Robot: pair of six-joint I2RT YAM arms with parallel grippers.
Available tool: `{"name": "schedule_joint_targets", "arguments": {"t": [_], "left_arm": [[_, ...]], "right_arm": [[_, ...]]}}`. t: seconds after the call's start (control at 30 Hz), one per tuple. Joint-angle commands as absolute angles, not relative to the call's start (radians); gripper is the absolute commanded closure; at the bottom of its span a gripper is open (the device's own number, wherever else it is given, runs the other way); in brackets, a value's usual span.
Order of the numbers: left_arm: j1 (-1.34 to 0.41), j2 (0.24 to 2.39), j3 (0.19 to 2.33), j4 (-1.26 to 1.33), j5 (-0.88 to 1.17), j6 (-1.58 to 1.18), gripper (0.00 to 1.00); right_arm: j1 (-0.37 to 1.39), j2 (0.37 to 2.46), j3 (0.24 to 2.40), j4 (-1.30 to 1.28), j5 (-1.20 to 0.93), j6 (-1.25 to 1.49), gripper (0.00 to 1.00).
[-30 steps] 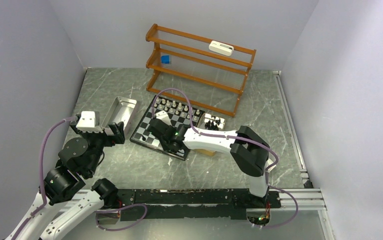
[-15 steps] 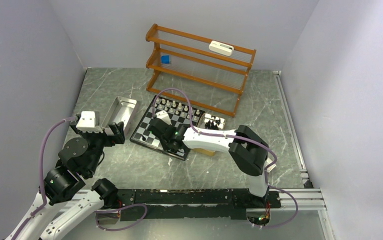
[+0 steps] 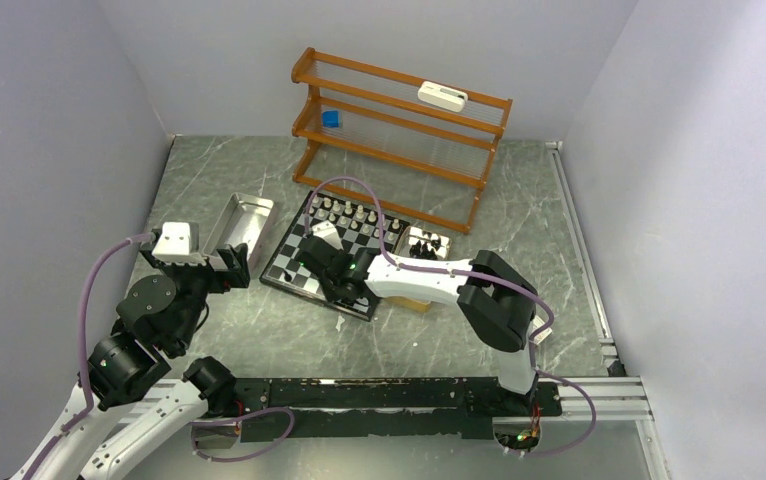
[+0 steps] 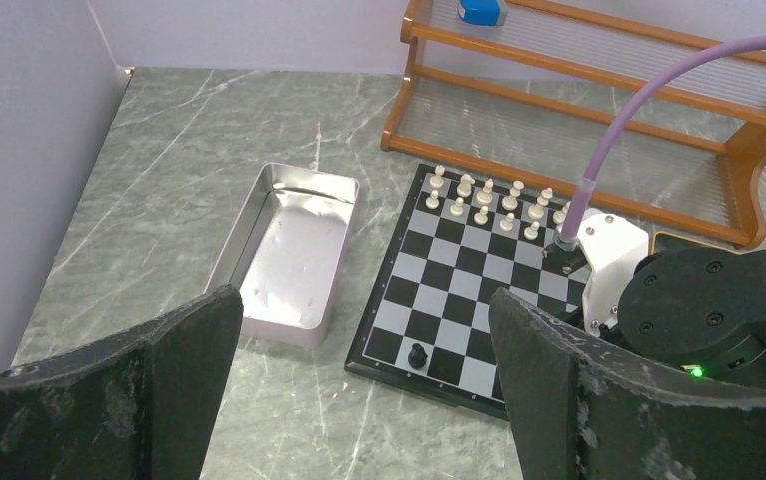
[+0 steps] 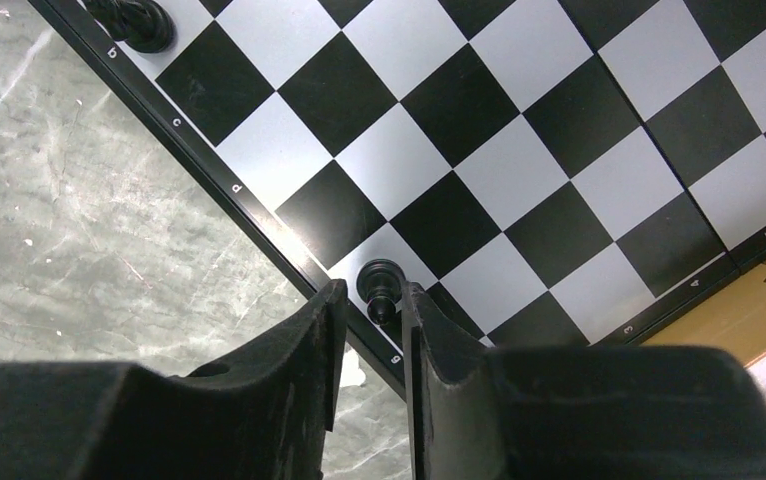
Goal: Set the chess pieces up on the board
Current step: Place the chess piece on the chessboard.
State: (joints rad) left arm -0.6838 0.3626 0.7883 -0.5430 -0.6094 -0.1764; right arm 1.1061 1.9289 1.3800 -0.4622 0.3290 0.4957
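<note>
The board [image 3: 294, 268] lies mid-table, with white chess pieces [image 3: 357, 213] in two rows along its far edge. My right gripper [image 5: 373, 293] hangs low over the board's near edge. Its jaws stand slightly apart around a black piece [image 5: 379, 285], which is upright on a white edge square; a gap shows beside the left finger. Another black piece [image 5: 139, 20] stands near the corner, also seen from the left wrist [image 4: 417, 354]. My left gripper [image 4: 359, 400] is wide open and empty, above the table left of the board [image 4: 469, 290].
A shiny metal tray [image 3: 242, 225] lies left of the board. A small tan box [image 3: 427, 243] holding black pieces sits at the board's right. A wooden rack [image 3: 399, 135] stands behind, with a blue thing [image 3: 331, 119] and a white device [image 3: 442, 96] on it.
My right gripper's jaws have parted a little around the black piece, which now stands free on the edge square. The left arm has not moved.
</note>
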Motion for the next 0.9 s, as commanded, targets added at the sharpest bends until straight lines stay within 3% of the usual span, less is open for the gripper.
{"name": "schedule_joint_targets", "arguments": {"t": [0.0,0.33,0.87], "left_arm": [[-0.686,0.363,0.793,-0.526,-0.625,-0.174,0.03],[-0.685,0.398,0.794,-0.517,-0.568,-0.168,0.02],[-0.685,0.621,0.805,-0.534,-0.281,-0.188,0.03]], "right_arm": [[1.098,1.903,1.390,-0.475,0.354,0.504,0.68],[1.036,1.772,1.351,-0.474,0.388,0.474,0.58],[0.754,1.483,1.097,-0.442,0.388,0.406,0.66]]}}
